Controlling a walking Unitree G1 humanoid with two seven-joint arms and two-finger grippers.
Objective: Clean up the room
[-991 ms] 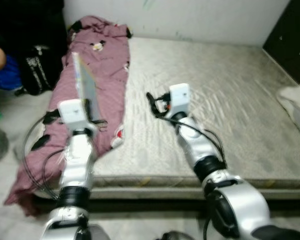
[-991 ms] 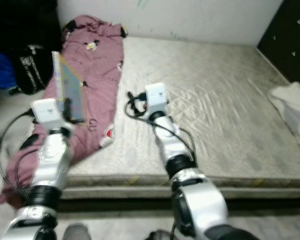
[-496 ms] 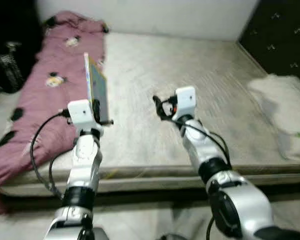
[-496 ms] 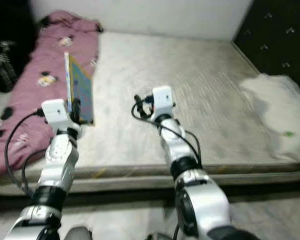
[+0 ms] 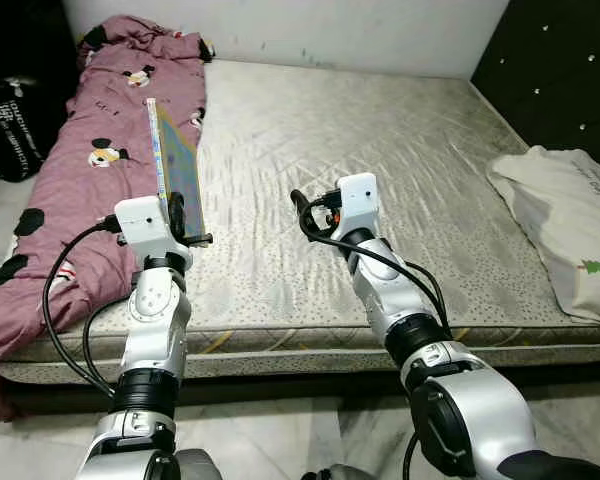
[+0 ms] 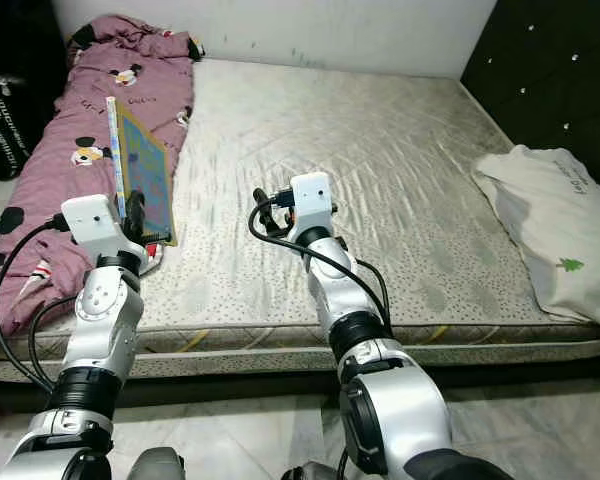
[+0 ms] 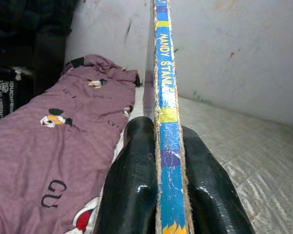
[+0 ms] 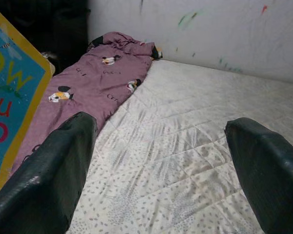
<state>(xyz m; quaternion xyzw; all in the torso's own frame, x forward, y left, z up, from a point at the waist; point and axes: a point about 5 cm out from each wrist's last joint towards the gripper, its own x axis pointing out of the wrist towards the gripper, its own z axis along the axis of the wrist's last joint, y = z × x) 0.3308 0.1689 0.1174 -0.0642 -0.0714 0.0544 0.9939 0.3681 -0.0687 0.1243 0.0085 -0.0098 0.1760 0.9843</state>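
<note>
A thin, worn picture book (image 5: 176,170) with a blue and yellow cover stands upright on edge in my left gripper (image 5: 187,222), which is shut on its lower part. In the left wrist view the black fingers (image 7: 132,180) clamp the book's spine (image 7: 166,92) from both sides. The book hangs above the left part of the bare grey mattress (image 5: 400,150), next to a purple cartoon-print blanket (image 5: 80,160). My right gripper (image 5: 304,210) is raised over the middle of the mattress, open and holding nothing, its fingers (image 8: 53,170) wide apart.
A white pillow (image 5: 558,215) lies at the mattress's right edge, beside a dark studded panel (image 5: 570,60). A black bag (image 5: 15,110) sits on the floor at far left. The white wall (image 5: 280,25) runs behind. Pale tiled floor (image 5: 280,440) lies in front of the mattress.
The camera has swung right, so more of the pillow has come into view and the blanket sits further left. Both arms keep the same pose, with the book still held.
</note>
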